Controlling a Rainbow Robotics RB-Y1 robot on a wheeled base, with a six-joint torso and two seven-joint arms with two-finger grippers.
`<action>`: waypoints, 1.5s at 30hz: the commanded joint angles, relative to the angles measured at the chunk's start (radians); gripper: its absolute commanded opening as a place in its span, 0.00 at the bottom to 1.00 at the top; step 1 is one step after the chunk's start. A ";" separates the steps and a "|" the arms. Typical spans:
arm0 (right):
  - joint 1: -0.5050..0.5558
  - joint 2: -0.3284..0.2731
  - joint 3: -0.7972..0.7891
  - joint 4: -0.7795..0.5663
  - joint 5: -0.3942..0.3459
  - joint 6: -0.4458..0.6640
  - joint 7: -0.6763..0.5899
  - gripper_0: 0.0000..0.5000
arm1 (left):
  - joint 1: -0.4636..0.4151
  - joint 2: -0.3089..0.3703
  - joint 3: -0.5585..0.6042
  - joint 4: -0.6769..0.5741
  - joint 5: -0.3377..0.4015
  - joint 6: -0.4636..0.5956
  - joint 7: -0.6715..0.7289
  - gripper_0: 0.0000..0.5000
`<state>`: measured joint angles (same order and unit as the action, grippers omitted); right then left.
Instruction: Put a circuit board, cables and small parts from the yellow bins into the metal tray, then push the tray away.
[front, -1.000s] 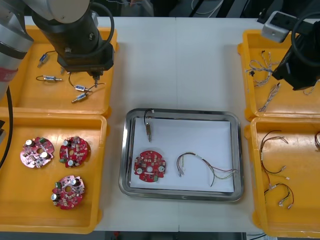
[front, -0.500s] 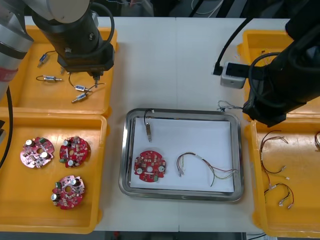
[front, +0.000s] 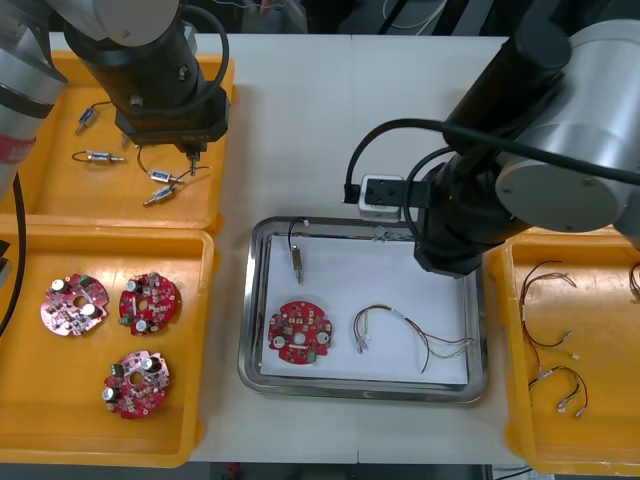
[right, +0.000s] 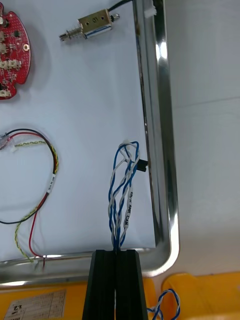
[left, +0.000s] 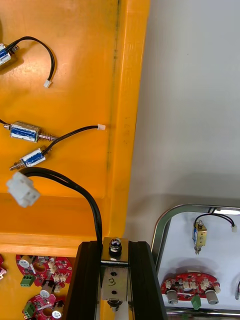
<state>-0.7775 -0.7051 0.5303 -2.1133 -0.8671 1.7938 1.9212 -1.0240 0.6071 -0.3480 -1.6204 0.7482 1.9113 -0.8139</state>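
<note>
While one cable hangs in the grip, the metal tray is already part filled.
Front view: a circuit board, a red and yellow cable and a small metal part lie in the tray. The right arm covers its far right corner, and the left gripper hangs over the far left yellow bin. Right wrist view: the right gripper is clamped on the blue and white cable, which dangles just inside the rim. Left wrist view: the left jaws pinch a second metal part. By my judgement both releases and the push remain.

The tray is gleaming with a polished metal rim, its inside lying matt white, like paper. The bins are showing glossy yellow plastic. The bench is looking smooth and matt. The cable is wearing smooth plastic sheathing; the part is shining as bare metal.
</note>
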 joint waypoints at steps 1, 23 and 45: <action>-0.039 0.029 0.085 0.052 0.031 -0.060 0.036 0.00 | -0.045 0.016 0.001 -0.030 0.005 0.009 0.093 0.00; -0.012 0.032 0.201 0.312 0.030 -0.283 0.064 0.00 | -0.044 0.016 0.001 -0.030 0.023 0.009 0.090 0.00; -0.008 0.029 0.201 0.216 0.066 -0.188 0.021 1.00 | -0.044 0.016 0.001 -0.030 0.028 0.009 0.091 0.00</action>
<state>-0.7788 -0.6878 0.7309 -1.8363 -0.8133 1.5796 1.9402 -1.0240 0.6071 -0.3480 -1.6207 0.7670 1.9115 -0.8024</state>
